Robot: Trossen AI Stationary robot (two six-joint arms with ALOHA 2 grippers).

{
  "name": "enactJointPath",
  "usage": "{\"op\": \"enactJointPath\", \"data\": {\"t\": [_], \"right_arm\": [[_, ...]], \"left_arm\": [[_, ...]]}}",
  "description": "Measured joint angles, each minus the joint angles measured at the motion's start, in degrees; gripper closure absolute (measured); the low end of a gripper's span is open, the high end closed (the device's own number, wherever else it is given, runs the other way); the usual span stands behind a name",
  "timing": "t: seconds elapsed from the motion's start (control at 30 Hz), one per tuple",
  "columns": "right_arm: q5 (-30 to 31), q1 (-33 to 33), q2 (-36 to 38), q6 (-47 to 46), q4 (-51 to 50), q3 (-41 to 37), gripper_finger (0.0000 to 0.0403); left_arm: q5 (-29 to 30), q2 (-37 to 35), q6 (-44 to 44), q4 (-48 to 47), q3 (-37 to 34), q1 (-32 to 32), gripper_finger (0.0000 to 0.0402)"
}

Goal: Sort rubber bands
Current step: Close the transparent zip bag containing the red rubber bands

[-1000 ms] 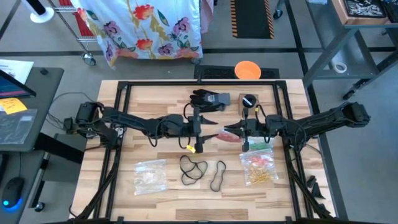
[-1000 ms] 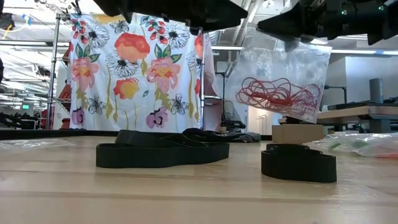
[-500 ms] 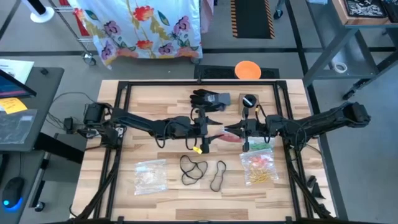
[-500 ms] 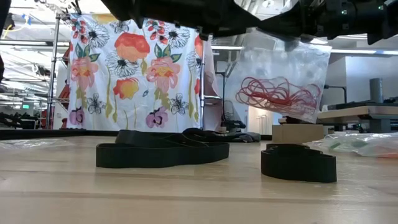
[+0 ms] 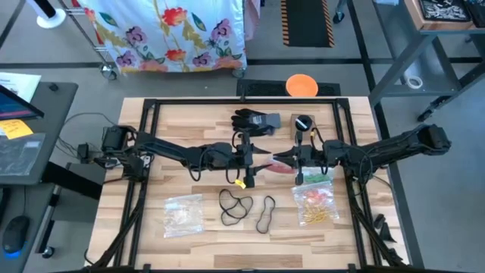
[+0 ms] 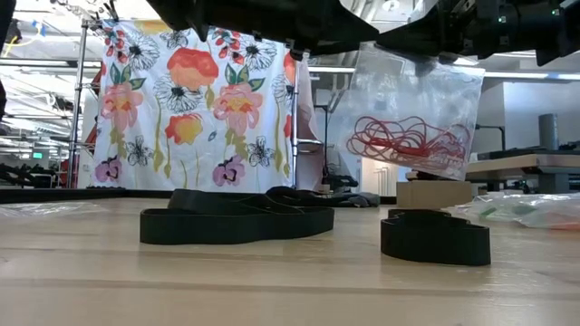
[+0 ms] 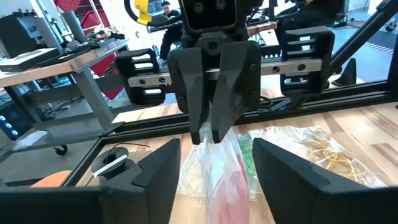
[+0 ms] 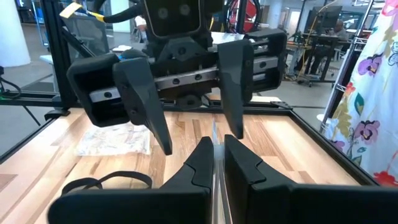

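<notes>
The high view shows both arms meeting over the middle of the tabletop [image 5: 189,121], but there the clear bag [image 5: 282,163] between them is only a small pale and red patch. The low view shows this bag [image 6: 412,113] much better: it hangs in the air above the tabletop, and a bundle of red rubber bands [image 6: 408,140] lies in its lower part. How many red bands there are cannot be counted.

The right gripper [image 7: 211,134], seen in the left wrist view, has its fingers closed on the top edge of the hanging bag. The right wrist view shows the same fingers [image 8: 239,165] pressed together with a thin edge of the bag between them. The left gripper [image 8: 193,134] faces it with its fingers spread wide, one on each side of the bag's edge and not touching it.

In the high view, two groups of black rubber bands lie on the tabletop below the grippers: one tangled group [image 5: 235,205] and one [image 5: 265,214] just beside it. In the low view they look like thick dark loops, and their exact number is hard to tell.

Three more clear bags lie flat on the tabletop: one [image 5: 184,214] on the left with pale contents, and two [image 5: 317,203] on the right, one with mixed yellow and red bands and one with green bands. A black glove [image 5: 246,119] lies near the far edge. The upper parts of both arms are cut off in the low view.
</notes>
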State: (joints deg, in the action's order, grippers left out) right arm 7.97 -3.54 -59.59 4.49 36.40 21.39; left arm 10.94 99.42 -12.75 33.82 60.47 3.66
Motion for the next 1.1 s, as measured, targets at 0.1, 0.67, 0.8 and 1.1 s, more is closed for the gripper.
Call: {"op": "enactJointPath", "data": {"t": [0.1,0.67,0.8,1.1], "right_arm": [[0.0,0.0,0.0,0.0,0.0,0.0,0.0385],[-0.3,0.0,0.0,0.0,-0.1,0.0,0.0385],[-0.3,0.0,0.0,0.0,-0.3,0.0,0.0385],[-0.3,0.0,0.1,0.0,-0.3,0.1,0.0385]], "left_arm": [[0.0,0.0,0.3,-0.2,0.0,0.0,0.0234],[0.7,0.0,-0.5,-0.2,0.0,0.2,0.0399],[1.6,-0.1,-1.0,-0.4,0.0,0.6,0.0401],[8.8,-3.0,-3.5,-4.2,0.0,3.5,0.0401]]}}
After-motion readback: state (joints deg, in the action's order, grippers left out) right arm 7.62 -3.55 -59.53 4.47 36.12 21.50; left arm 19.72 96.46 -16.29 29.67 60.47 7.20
